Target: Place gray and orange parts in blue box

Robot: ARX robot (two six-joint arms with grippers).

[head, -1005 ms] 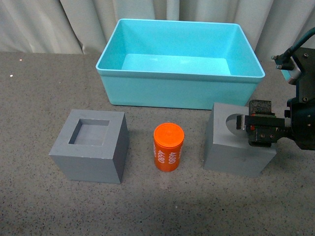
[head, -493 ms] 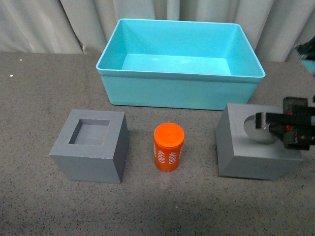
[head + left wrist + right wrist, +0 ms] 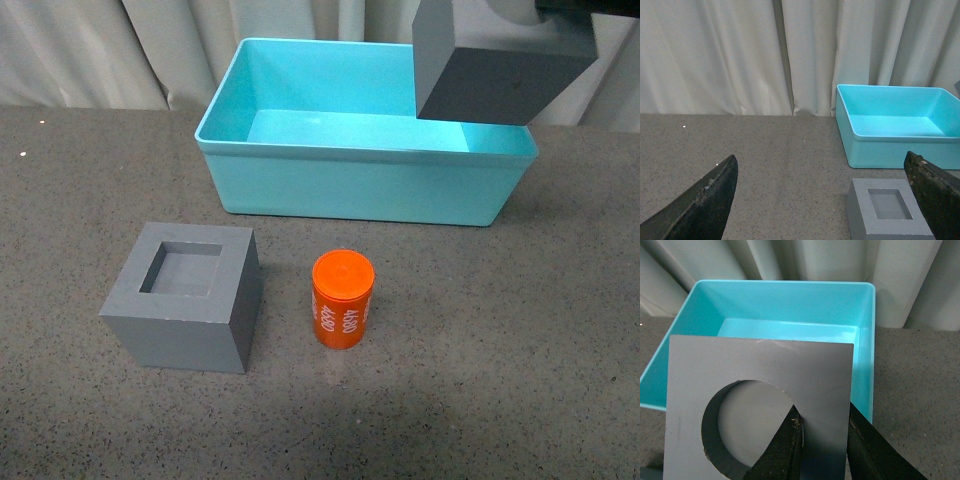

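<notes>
Our right pincer (image 3: 822,412) is clamped on the wall of the round-recess cube (image 3: 500,70): in the right wrist view one finger (image 3: 787,445) sits inside the round hole and the other presses on the outer face. The cube hangs in the air, clear of the table (image 3: 520,360), slightly tilted. From the front it covers the far right corner of the box (image 3: 360,190). We cannot tell whether it is squarely over the opening. From the right wrist, the box's floor shows beyond the cube and is bare where we can see it.

The square-recess cube (image 3: 185,300) stands on the table in front of the box, towards the left, recess upward. The orange cylinder (image 3: 343,300) stands upright just to its right, apart from it, its white digits facing us. Both are well clear of the box.

Our left pincer (image 3: 820,157) hangs with its jaws wide apart, gripping nothing. Past it we see the square-recess cube and the box against a pale curtain (image 3: 740,50).
</notes>
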